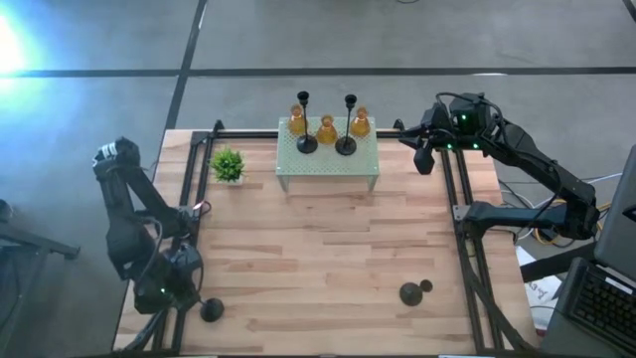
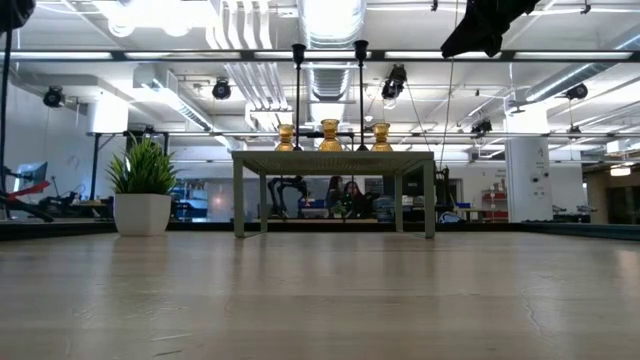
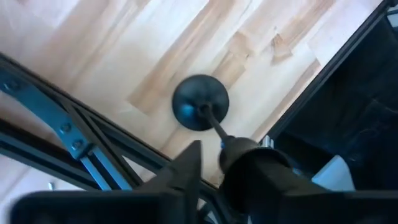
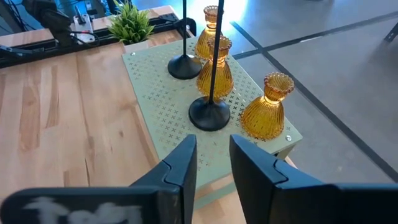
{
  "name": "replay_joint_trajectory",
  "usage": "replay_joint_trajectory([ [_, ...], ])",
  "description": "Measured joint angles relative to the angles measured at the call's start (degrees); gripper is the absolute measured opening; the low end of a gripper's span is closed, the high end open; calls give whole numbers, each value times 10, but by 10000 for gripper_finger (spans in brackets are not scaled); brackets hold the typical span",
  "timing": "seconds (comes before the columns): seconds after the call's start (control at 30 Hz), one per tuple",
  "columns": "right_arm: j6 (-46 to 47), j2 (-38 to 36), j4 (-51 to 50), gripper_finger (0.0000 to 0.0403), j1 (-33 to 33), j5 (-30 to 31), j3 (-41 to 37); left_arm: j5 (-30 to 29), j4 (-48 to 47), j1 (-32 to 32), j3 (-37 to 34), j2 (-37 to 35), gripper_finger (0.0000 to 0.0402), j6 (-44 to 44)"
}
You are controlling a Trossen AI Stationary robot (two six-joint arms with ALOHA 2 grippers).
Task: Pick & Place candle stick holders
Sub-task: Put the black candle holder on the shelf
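Black candle holder's [image 3: 200,111] stem sits between the left gripper's [image 3: 210,157] narrowed fingers.

can't see the left gripper [image 3: 208,163] tips clearly, they're blurred in the left wrist view. low view misses the near black holders altogether. people under the stand [image 2: 333,158] too small to make out.

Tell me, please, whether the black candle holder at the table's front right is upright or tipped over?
Upright, it seems: in the high view the front-right black holder shows its round base from above, with the small cup top just beside it. No other view shows it.
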Motion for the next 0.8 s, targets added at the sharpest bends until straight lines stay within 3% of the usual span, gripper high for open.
replay_joint_trajectory([
  [0.13, 0, 0, 0, 81, 0, 0, 0, -2, -6, 23, 0, -9, 22, 65],
  [0.27, 0, 0, 0, 76, 0, 0, 0, -23, -17, 71, 0, -24, 22, 157],
  [0.43, 2, 0, 0, 72, 0, 0, 0, 5, -22, 168, 0, -52, 22, 292],
  [0.63, 27, 0, 1, 79, 0, -10, 0, 57, -17, 326, 1, -85, 22, 492],
  [0.8, 27, 0, 12, 70, 2, -54, 0, 101, 1, 485, 25, -81, 22, 664],
])
